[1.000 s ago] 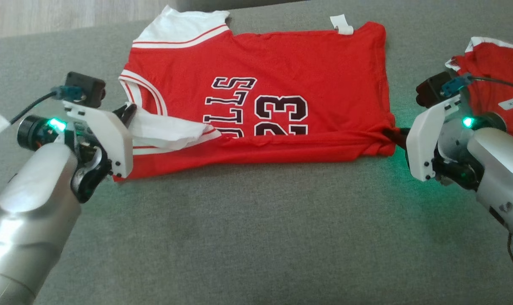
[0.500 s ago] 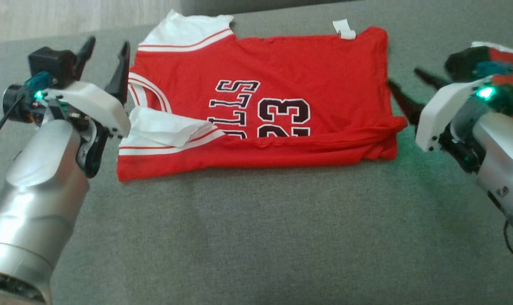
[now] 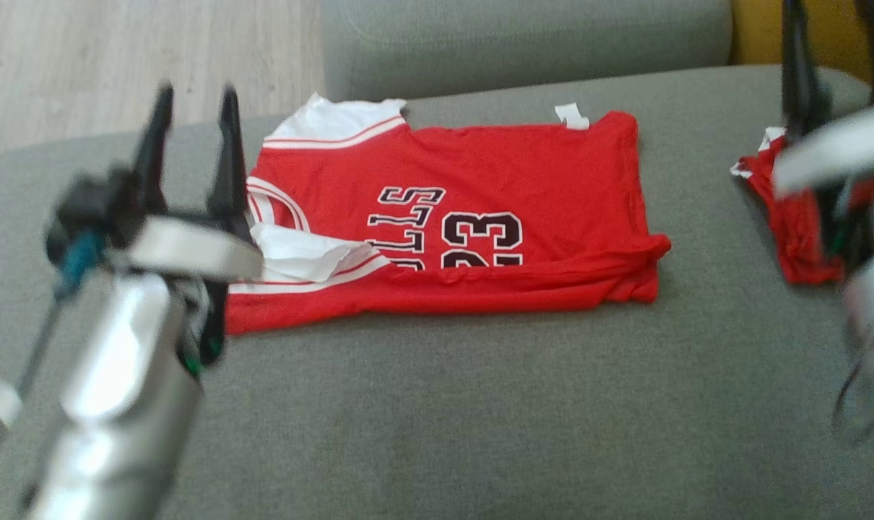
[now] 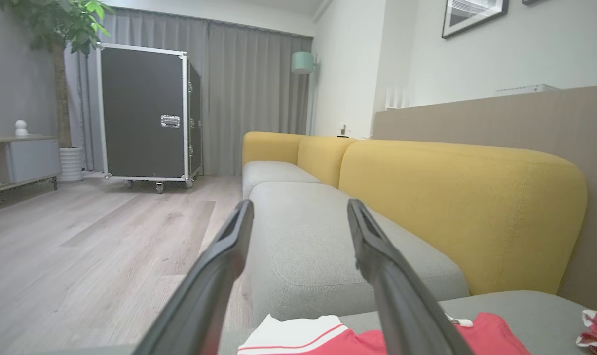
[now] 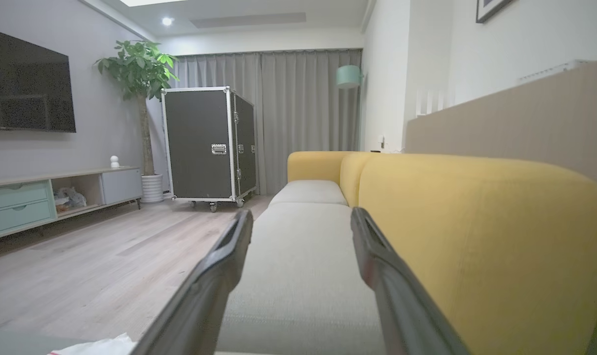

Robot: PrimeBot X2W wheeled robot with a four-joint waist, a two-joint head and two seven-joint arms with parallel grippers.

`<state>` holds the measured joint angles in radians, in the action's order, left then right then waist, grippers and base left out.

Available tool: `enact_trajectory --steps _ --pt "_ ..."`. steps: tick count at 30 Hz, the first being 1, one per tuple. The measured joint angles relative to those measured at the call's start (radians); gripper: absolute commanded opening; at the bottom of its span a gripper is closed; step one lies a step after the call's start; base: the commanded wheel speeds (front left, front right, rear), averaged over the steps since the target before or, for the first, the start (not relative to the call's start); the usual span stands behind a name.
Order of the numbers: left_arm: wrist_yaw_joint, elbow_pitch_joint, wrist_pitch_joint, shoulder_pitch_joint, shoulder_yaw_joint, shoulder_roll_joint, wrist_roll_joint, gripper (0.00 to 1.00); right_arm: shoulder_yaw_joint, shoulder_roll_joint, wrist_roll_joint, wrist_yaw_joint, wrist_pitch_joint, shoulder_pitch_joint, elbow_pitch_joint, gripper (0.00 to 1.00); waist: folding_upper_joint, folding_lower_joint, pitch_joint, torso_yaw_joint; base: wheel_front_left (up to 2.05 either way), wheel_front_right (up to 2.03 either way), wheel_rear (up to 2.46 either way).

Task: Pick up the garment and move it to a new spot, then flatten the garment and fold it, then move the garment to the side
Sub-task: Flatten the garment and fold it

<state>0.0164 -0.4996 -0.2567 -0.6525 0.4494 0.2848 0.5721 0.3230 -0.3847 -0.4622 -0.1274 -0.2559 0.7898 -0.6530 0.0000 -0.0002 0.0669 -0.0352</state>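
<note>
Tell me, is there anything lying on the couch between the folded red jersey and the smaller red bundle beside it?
No. In the head view, the grey cushion between the red jersey and the red bundle is bare.

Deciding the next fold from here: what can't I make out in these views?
- Jersey print, head view: folded near edge covers the lettering's lower part.
- Right gripper, head view: motion-blurred, fingertips cut by top edge.
- Second red garment, head view: the blurred right gripper hides its right part.
- Jersey, left wrist view: cut by bottom edge, crossed by a left gripper finger.
</note>
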Motion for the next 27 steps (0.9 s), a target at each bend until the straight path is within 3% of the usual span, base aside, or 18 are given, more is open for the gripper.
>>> enact_trajectory --steps 3,7,9,12,18,24,27 --pt "0.033 0.083 0.000 0.133 -0.059 -0.046 -0.031 1.00 -0.185 0.105 0.152 0.000 0.000 -0.233 0.137 1.00 0.0000 0.0000 -0.027 0.004 0.00 0.00 0.00" --pt "0.046 0.153 0.000 0.284 -0.115 -0.089 -0.090 1.00 -0.285 0.251 0.286 0.000 0.000 -0.490 0.268 1.00 0.0000 -0.0001 -0.053 0.011 0.00 0.00 0.00" --pt "0.045 0.179 0.000 0.338 -0.133 -0.103 -0.133 1.00 -0.312 0.291 0.320 0.000 0.000 -0.556 0.323 1.00 0.0000 -0.0001 -0.059 0.013 0.00 0.00 0.00" --pt "0.035 0.186 0.000 0.408 -0.165 -0.136 -0.163 1.00 -0.361 0.322 0.340 0.000 0.000 -0.605 0.387 1.00 0.0000 0.0001 -0.061 0.011 0.00 0.00 0.00" --pt "0.017 0.187 0.000 0.536 -0.225 -0.185 -0.232 1.00 -0.355 0.335 0.339 0.000 0.000 -0.731 0.423 1.00 0.0000 0.0001 -0.058 0.006 0.00 0.00 0.00" --pt "0.004 0.194 0.000 0.552 -0.297 -0.217 -0.259 1.00 -0.331 0.337 0.314 0.000 0.000 -0.755 0.441 1.00 0.0000 0.0002 -0.042 -0.005 0.00 0.00 0.00" --pt "0.002 0.127 0.000 0.541 -0.308 -0.222 -0.269 1.00 -0.325 0.337 0.314 0.000 0.000 -0.747 0.443 1.00 0.0000 0.0003 -0.029 -0.014 0.00 0.00 0.00"
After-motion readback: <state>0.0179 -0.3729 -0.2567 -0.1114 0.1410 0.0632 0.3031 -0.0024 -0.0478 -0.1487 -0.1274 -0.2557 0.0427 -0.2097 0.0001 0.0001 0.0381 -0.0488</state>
